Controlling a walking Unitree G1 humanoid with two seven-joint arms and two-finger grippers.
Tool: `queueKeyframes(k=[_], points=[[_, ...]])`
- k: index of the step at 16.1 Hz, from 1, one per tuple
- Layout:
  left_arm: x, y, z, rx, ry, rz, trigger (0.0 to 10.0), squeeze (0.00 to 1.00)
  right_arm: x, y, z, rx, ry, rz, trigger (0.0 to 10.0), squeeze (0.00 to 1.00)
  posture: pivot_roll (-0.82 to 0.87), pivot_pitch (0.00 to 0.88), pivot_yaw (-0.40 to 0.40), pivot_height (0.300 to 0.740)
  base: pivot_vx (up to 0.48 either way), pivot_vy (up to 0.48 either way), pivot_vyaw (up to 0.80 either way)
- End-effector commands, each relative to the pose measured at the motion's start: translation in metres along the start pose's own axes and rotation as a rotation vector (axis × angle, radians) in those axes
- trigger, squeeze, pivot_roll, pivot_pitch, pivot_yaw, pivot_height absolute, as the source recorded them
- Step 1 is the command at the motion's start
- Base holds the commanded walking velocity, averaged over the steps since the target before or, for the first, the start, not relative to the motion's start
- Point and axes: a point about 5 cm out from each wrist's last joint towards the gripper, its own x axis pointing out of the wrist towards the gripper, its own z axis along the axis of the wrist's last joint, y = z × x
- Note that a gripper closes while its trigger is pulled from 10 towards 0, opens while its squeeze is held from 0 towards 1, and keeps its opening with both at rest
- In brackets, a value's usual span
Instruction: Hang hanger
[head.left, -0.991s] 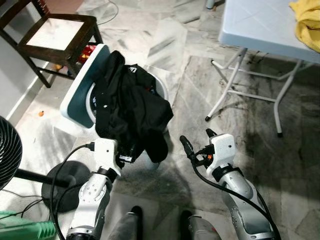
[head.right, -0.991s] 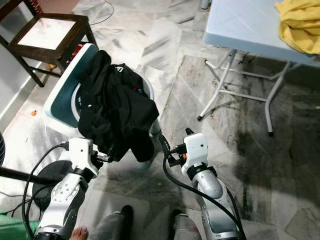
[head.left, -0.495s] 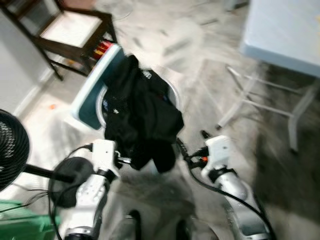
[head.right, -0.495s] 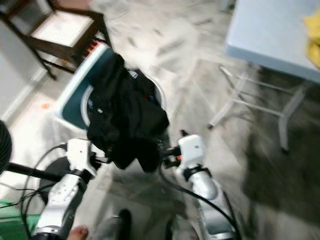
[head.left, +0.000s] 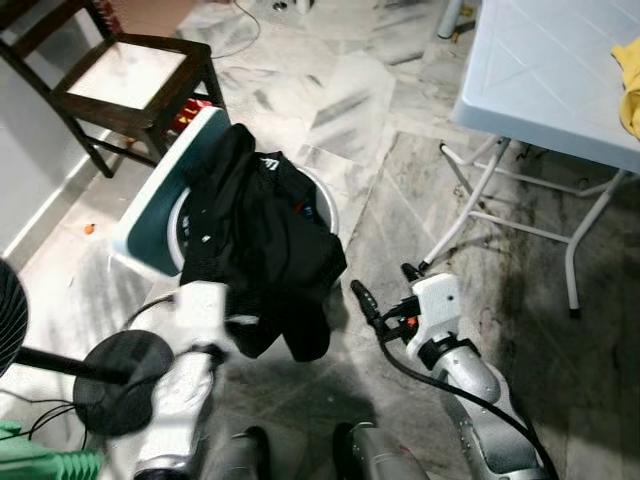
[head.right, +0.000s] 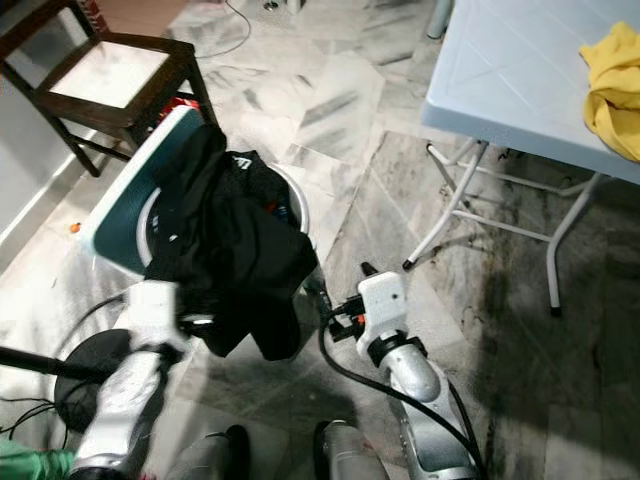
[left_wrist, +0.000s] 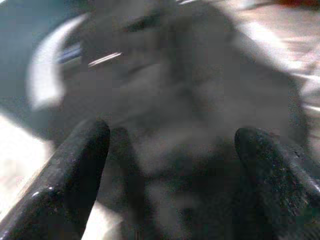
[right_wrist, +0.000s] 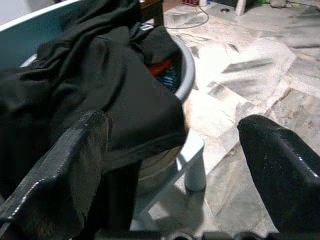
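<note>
Pressing the left gripper (left_wrist: 172, 134) in at the lower edge of the black garment (head.left: 265, 250), with both fingers spread wide apart and dark cloth blurred in the gap. Clamping nothing, judging from the left wrist view.

Holding the right gripper (head.left: 385, 283) low at centre frame, just right of the garment's hanging hem, likewise with fingers parted and empty. Pointing it toward the grey laundry tub (right_wrist: 189, 67).

Draping the garment over the tub rim and against the upright teal lid (head.left: 150, 215) at centre left, and so covering most of the tub's contents. Exposing only a red and blue scrap at the rim.

Locating the hanger: cannot tell. Presumably lying hidden under or inside the garment.

Judging the present step as an approach to the pile from both sides, for lifting the cloth clear and uncovering the hanger. Needing, after pickup, a rail or hook to be found.

Standing well apart from:
- the white folding table (head.left: 540, 70) with yellow cloth (head.right: 610, 90), upper right
- the dark wooden chair (head.left: 120, 75), upper left
- the fan base (head.left: 115, 365), lower left
</note>
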Motion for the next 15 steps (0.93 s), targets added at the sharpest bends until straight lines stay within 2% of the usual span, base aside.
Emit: queueKeyframes(k=[1,3,6,8,12,15], points=[[-0.006,0.013,-0.011,-0.036,0.05,0.081,10.0,0.0,-0.003,0.002,-0.002,0.003,0.014,0.014,10.0,0.0,-0.04,0.278,-0.04,0.74,0.0,0.0,0.0],[-0.014,0.027,-0.021,-0.113,0.093,0.154,10.0,0.0,-0.003,0.002,-0.002,0.0,0.018,0.024,10.0,0.0,-0.03,0.285,-0.049,0.74,0.0,0.0,0.0],[-0.017,0.022,-0.036,-0.232,0.133,0.141,10.0,0.0,-0.001,0.003,0.0,-0.008,0.02,0.045,10.0,0.0,-0.04,0.299,-0.072,0.74,0.0,0.0,0.0],[-0.012,0.019,-0.041,-0.312,0.148,0.134,10.0,0.0,-0.002,0.003,0.002,-0.018,0.019,0.053,10.0,0.0,-0.05,0.307,-0.083,0.74,0.0,0.0,0.0],[0.01,0.02,-0.04,-0.425,0.154,0.129,10.0,0.0,-0.005,0.001,0.003,-0.026,0.03,0.05,10.0,0.0,-0.1,0.314,-0.098,0.74,0.0,0.0,0.0],[0.022,0.023,-0.035,-0.471,0.15,0.121,10.0,0.0,-0.008,0.002,0.002,-0.034,0.036,0.047,10.0,0.0,-0.12,0.309,-0.096,0.74,0.0,0.0,0.0]])
